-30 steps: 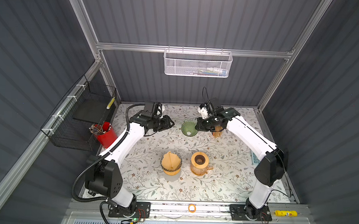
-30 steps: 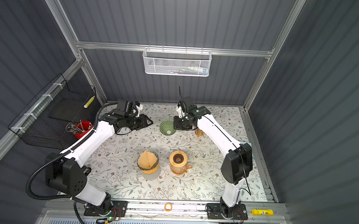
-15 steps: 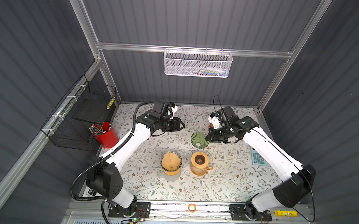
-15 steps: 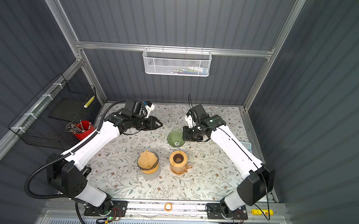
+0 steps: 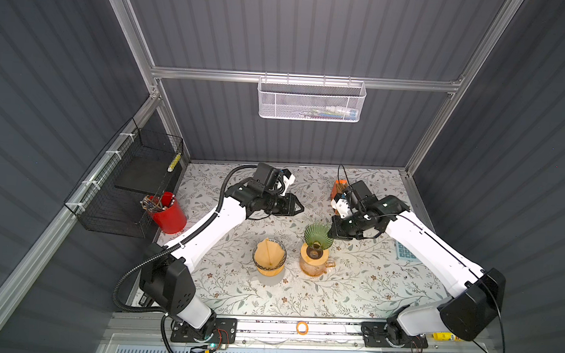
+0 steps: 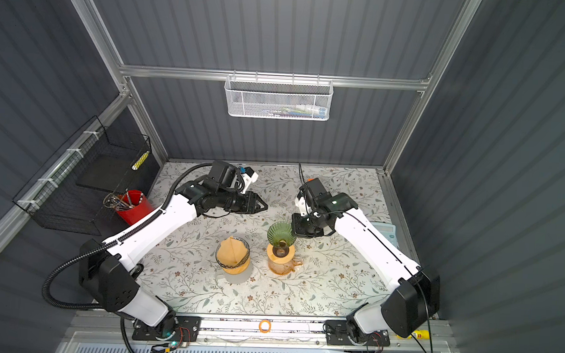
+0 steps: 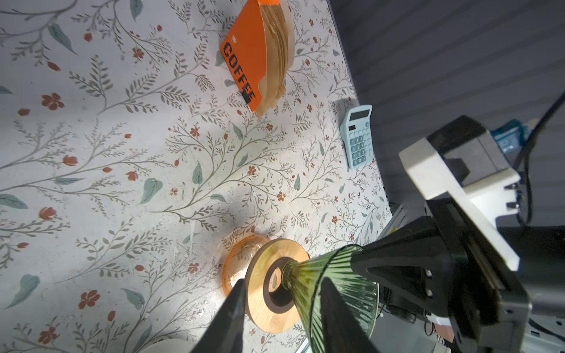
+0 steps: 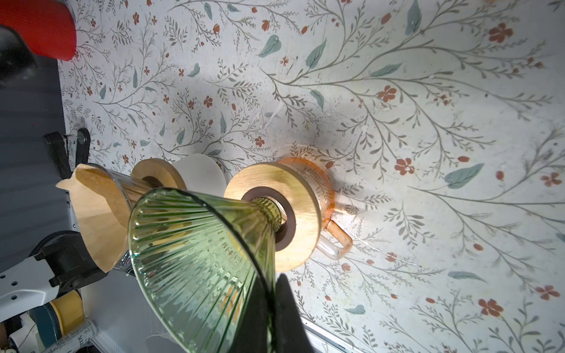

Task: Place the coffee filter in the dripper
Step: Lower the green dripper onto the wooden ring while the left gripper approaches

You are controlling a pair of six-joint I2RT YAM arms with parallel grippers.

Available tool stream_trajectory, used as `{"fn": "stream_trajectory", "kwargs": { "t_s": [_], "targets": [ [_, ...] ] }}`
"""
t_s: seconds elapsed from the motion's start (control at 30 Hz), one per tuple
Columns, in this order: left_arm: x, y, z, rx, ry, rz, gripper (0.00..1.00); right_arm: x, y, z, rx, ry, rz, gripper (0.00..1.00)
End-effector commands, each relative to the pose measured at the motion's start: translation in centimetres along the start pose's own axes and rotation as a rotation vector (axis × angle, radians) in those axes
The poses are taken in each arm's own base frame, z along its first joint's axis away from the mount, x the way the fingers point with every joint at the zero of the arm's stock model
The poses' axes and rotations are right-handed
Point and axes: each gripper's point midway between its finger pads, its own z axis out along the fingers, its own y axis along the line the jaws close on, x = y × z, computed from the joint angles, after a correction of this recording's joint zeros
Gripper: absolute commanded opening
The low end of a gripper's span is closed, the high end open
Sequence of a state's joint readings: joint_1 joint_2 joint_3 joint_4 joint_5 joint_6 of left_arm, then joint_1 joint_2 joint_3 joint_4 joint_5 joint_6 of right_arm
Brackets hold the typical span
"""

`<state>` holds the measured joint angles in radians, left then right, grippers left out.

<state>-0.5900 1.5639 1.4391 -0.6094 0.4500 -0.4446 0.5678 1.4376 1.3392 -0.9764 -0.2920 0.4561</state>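
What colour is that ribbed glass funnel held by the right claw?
Translucent green; the dripper shows best in the right wrist view.

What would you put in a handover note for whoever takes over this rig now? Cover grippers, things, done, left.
Left gripper: open, empty.
Right gripper: shut on the rim of the green dripper; its stem meets the wooden collar of the amber carafe, tilted.
Filter pack: rear of the table.
Clear dripper beside the carafe holds a filter.
Done: green dripper at the carafe.
Left: seat it, put a filter in.
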Motion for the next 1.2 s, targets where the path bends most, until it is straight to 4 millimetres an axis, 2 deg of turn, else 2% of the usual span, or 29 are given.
{"fn": "stream_trajectory", "kwargs": {
  "t_s": [0.0,0.03,0.27,0.67,1.17],
  "targets": [
    [1.8,0.0,0.8,0.014,0.067,-0.009,0.41,0.3,0.5,0.1,-0.024,0.001,0.004,0.00],
    [3.0,0.7,1.4,0.003,0.101,-0.026,0.41,0.3,0.4,0.2,-0.021,0.002,0.005,0.00],
    [5.1,0.8,1.7,-0.001,0.155,-0.027,0.39,0.5,0.3,1.1,-0.018,0.015,0.013,0.00],
    [6.4,0.2,1.4,0.030,0.199,-0.009,0.32,0.8,0.0,2.2,-0.013,0.034,0.023,0.00],
    [8.8,0.3,3.0,0.023,0.293,-0.001,0.24,1.3,-0.6,3.3,0.000,0.050,0.033,0.00]
  ]
}}
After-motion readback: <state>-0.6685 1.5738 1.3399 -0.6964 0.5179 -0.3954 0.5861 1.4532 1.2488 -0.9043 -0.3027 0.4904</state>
